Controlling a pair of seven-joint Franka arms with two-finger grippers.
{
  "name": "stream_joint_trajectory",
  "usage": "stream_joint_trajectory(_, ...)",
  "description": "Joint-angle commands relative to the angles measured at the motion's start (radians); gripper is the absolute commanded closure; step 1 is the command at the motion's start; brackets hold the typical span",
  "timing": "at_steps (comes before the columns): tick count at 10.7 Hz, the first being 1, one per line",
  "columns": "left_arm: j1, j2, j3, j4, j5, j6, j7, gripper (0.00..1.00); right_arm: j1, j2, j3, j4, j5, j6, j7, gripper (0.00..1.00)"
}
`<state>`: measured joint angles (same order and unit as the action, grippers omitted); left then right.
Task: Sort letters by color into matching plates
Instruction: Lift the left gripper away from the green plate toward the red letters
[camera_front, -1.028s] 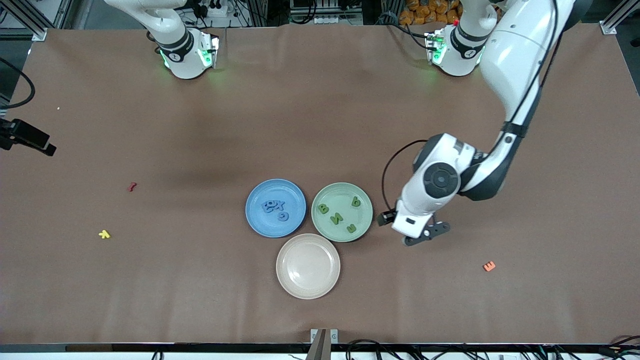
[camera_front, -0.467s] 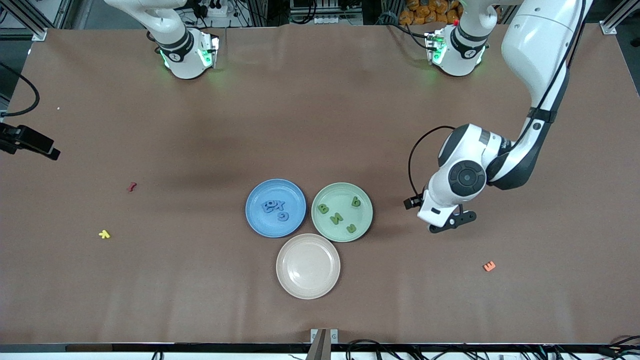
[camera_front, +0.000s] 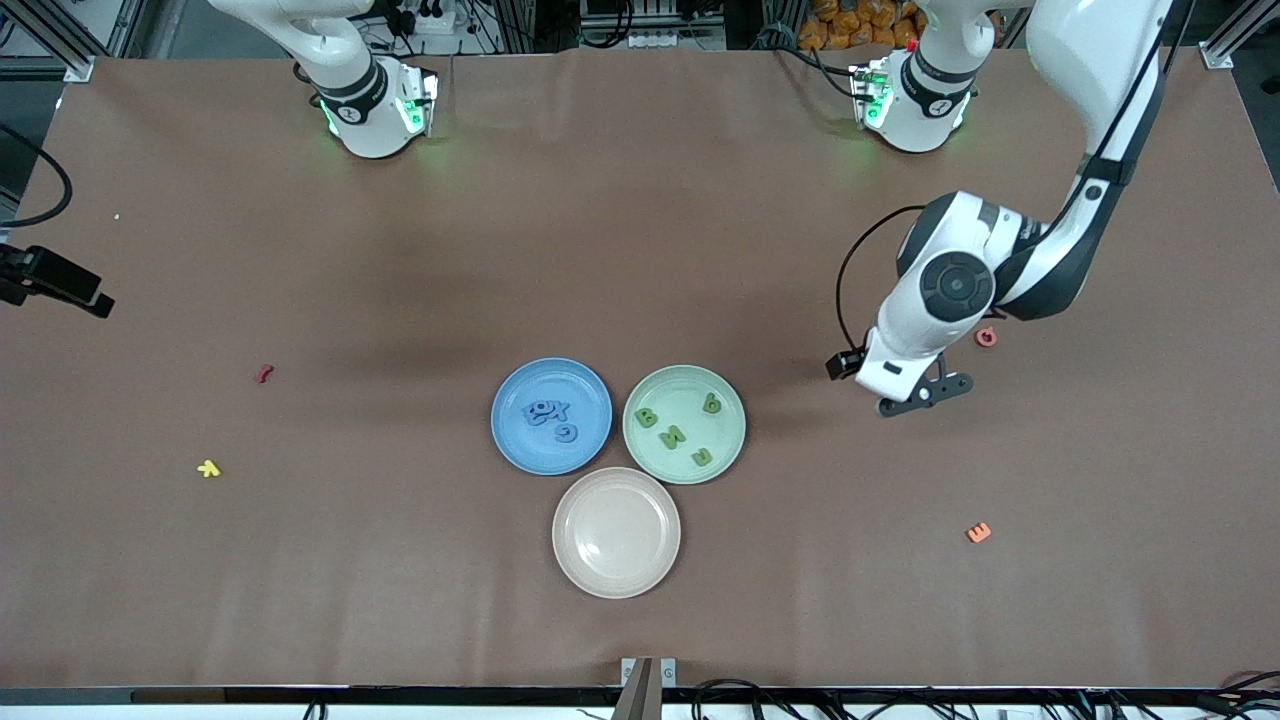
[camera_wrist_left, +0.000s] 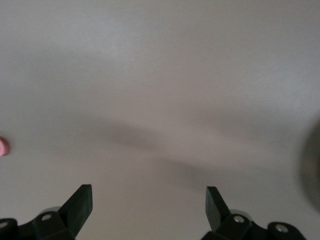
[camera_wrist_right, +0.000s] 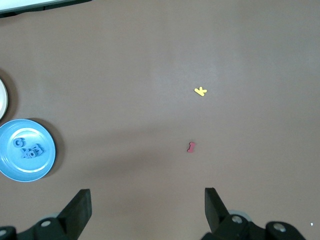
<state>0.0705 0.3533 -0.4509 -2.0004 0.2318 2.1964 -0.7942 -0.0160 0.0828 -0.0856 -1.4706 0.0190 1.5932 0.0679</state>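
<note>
left claw (camera_front: 925, 392) open, empty, over table near green plate (camera_front: 731, 447).

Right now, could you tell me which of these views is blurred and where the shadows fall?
Left wrist view: soft and washed out, the table pale, a pink letter a smear at the edge, a diagonal shadow band across it. Right wrist view: sharp, the blue plate and yellow letter crisp. Front view: even light, a broad faint shadow above the plates.
</note>
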Motion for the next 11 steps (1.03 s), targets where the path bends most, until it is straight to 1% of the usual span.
stream_joint_trajectory(1, 0.092, -0.125, -0.038, -0.113, -0.011, 0.034, 0.104, 0.00, -0.015, 0.000, 0.010, 0.019, -0.011, -0.018, 0.009, 0.00)
stream_joint_trajectory(3, 0.095, -0.135, -0.042, -0.100, -0.020, 0.028, 0.102, 0.00, -0.012, -0.001, 0.010, 0.019, -0.011, -0.019, 0.012, 0.00)
stream_joint_trajectory(4, 0.095, -0.146, -0.042, -0.069, -0.025, 0.019, 0.102, 0.00, -0.010, -0.001, 0.010, 0.019, -0.010, -0.024, 0.012, 0.00)
stream_joint_trajectory(6, 0.095, -0.143, -0.038, 0.035, -0.025, -0.083, 0.110, 0.00, -0.012, 0.000, 0.010, 0.019, -0.010, -0.036, 0.010, 0.00)
stream_joint_trajectory(7, 0.098, -0.145, -0.038, 0.082, -0.026, -0.134, 0.153, 0.00, -0.012, 0.000, 0.010, 0.019, -0.011, -0.036, 0.007, 0.00)
stream_joint_trajectory(9, 0.133, -0.152, -0.038, 0.193, -0.070, -0.260, 0.245, 0.00, -0.034, 0.006, 0.010, 0.016, 0.008, -0.036, 0.010, 0.00)
stream_joint_trajectory(11, 0.185, -0.154, -0.038, 0.291, -0.092, -0.352, 0.309, 0.00, -0.036, 0.006, 0.010, 0.018, 0.004, -0.036, 0.006, 0.00)
